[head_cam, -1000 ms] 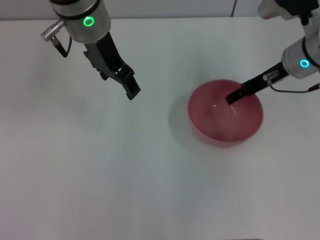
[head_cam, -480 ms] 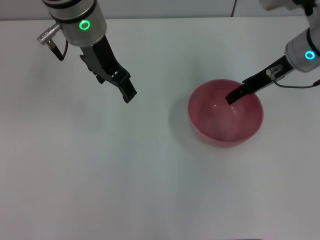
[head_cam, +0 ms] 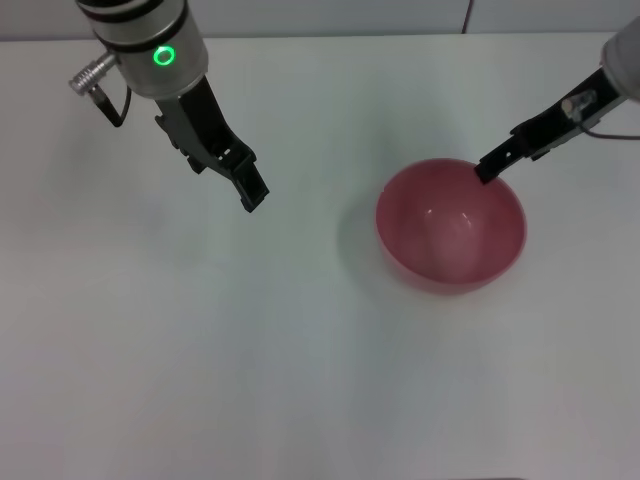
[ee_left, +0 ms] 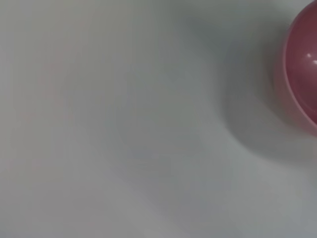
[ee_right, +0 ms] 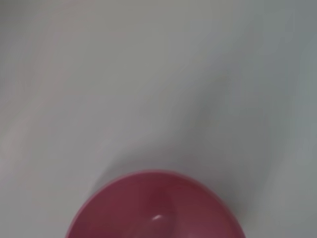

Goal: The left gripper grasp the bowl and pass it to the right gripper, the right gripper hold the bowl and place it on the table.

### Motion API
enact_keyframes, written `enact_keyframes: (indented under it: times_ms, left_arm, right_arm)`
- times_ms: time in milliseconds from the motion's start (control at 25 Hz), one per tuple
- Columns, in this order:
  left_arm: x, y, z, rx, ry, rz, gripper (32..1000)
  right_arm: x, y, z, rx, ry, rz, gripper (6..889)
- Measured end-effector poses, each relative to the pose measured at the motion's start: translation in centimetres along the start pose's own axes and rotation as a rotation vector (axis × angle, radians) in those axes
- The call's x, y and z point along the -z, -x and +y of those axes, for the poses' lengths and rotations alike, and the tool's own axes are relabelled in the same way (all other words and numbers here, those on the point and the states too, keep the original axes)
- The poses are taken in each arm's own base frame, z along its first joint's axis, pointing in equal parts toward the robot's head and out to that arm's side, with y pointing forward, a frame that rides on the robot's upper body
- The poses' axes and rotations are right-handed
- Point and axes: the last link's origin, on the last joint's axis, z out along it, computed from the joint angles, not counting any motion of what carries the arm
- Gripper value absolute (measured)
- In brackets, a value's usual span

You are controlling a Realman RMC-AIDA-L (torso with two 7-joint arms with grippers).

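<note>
The pink-red bowl stands upright on the white table, right of the middle. My right gripper hovers at the bowl's far right rim, just outside it and holding nothing. Its arm slants up to the top right edge. My left gripper hangs over bare table well to the left of the bowl, under the green-ringed arm, with nothing in it. The left wrist view catches only part of the bowl. In the right wrist view the bowl lies close below the camera.
A silver plug sticks out from the left arm at the top left. The table's far edge runs along the top of the head view. Nothing else stands on the tabletop.
The right gripper has drawn up and back out of the bowl toward the far right, leaving the bowl resting in place. The left arm has drifted slightly left.
</note>
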Motion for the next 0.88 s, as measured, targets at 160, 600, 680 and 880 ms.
enact_keyframes:
  times_ms: [160, 600, 680, 880]
  left_arm:
    - [0.0, 0.1, -0.1, 0.002, -0.001, -0.001, 857]
    - [-0.2, 0.7, -0.3, 0.011, 0.0, -0.022, 857]
    - [-0.2, 0.7, -0.3, 0.013, 0.001, -0.024, 857]
    - [-0.4, 1.0, -0.4, 0.018, 0.002, -0.029, 857]
  right_arm:
    - [2.0, 0.6, 0.7, 0.032, 0.009, 0.048, 873]
    - [4.6, 1.7, 2.3, 0.077, 0.021, 0.114, 871]
    - [4.8, 1.8, 2.4, 0.078, 0.02, 0.114, 871]
    - [5.5, 2.0, 2.5, 0.077, 0.019, 0.124, 871]
